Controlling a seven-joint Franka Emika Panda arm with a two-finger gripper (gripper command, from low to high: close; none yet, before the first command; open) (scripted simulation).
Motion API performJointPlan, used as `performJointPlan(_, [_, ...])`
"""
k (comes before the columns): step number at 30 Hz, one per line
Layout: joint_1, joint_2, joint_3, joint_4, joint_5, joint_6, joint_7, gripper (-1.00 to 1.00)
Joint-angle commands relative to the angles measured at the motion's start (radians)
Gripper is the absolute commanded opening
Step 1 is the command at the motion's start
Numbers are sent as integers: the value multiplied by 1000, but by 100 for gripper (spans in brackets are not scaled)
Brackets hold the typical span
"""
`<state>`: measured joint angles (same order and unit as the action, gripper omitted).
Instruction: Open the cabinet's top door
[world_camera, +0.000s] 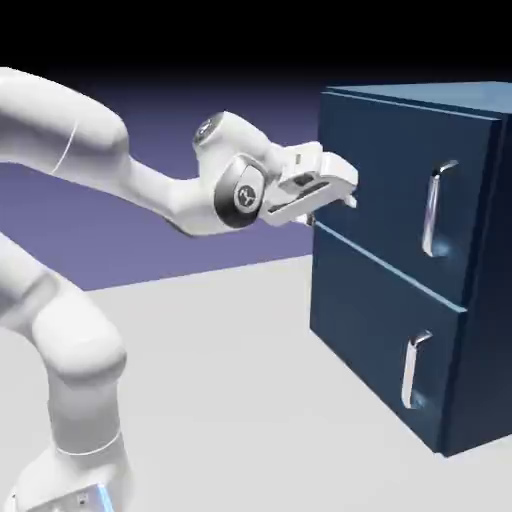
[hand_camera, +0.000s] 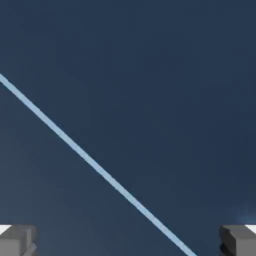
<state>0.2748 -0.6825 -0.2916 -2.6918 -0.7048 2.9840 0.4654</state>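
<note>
The approach was underway: the end effector (world_camera: 335, 195) hung wide open and empty near the left edge of the cabinet (world_camera: 400, 350) on the bench (world_camera: 220, 400), so it next needed to reach the top door (world_camera: 400, 190) handle (world_camera: 437, 208), well to its right.

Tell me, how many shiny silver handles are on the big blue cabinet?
2. One handle is on the top door; the other handle is on the lower panel of the cabinet.

1 cabinet (world_camera: 400, 260), 2 doors, 2 handles
</note>
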Motion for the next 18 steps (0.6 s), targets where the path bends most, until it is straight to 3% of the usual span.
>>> performJointPlan(1, [16, -7, -18, 7, -44, -3, -17, 100])
performJointPlan(18, [292, -125, -324, 131, -783, -59, -306, 100])
